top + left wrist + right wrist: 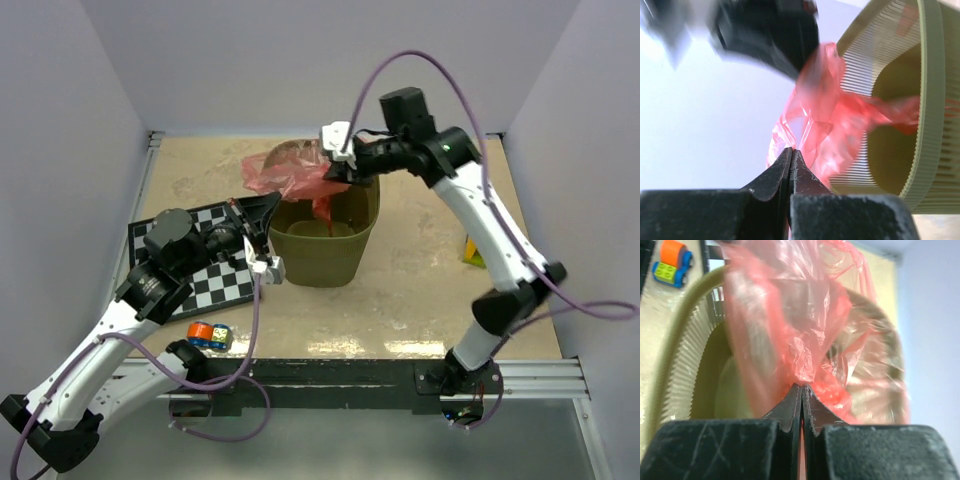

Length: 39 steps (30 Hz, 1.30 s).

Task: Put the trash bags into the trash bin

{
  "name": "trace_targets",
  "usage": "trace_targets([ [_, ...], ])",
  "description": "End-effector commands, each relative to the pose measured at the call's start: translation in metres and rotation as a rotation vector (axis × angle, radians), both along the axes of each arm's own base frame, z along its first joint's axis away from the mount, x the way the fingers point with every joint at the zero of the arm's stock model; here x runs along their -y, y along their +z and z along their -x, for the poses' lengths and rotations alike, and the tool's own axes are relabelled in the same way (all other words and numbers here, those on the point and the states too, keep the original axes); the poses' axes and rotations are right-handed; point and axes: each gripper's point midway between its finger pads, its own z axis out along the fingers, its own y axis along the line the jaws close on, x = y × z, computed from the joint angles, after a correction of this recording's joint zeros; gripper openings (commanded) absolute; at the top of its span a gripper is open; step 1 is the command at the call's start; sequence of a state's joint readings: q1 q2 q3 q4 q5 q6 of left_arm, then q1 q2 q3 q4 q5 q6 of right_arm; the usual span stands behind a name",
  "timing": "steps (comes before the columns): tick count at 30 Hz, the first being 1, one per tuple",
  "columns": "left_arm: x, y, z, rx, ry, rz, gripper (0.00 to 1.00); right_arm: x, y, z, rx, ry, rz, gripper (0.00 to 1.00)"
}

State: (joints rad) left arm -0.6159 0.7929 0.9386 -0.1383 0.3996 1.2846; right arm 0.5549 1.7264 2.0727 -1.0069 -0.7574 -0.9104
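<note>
Bag at the bin's mouth, right pincer clamped on it

The thin, crinkly, translucent red-pink plastic trash bag (285, 172) is bunched over the far-left rim of the olive-green mesh trash bin (330, 262). Much of it billows outside that rim, and one tongue hangs down inside. Above the bin's opening, the right gripper (338, 170) is pinched tight on a gathered fold of film. At the bin's left side the left gripper (270, 205) is closed too, tips right at the film's edge — whether it nips any, I can't tell. Looks like the stuffing-in step. The next move calls for carrying that fold lower inside the bin, dragging the outside part over the rim — only then letting go.
</note>
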Motion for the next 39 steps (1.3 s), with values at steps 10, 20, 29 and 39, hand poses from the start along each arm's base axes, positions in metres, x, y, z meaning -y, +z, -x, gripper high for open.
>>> trace_targets([
  [10, 0.023, -0.021, 0.068, -0.74, -0.224, 0.228, 0.0, 0.06, 0.034, 0.091, 0.205, -0.105, -0.23, 0.0],
  [20, 0.002, -0.043, 0.089, -0.641, -0.218, 0.007, 0.0, 0.071, -0.001, 0.119, 0.174, -0.077, -0.18, 0.0],
  [29, -0.003, -0.072, 0.1, -0.776, -0.195, 0.001, 0.0, 0.08, -0.032, 0.14, 0.099, -0.055, -0.115, 0.0],
  [39, -0.005, -0.12, 0.075, -0.983, -0.001, 0.145, 0.0, 0.083, -0.08, 0.128, -0.03, -0.173, -0.058, 0.0],
])
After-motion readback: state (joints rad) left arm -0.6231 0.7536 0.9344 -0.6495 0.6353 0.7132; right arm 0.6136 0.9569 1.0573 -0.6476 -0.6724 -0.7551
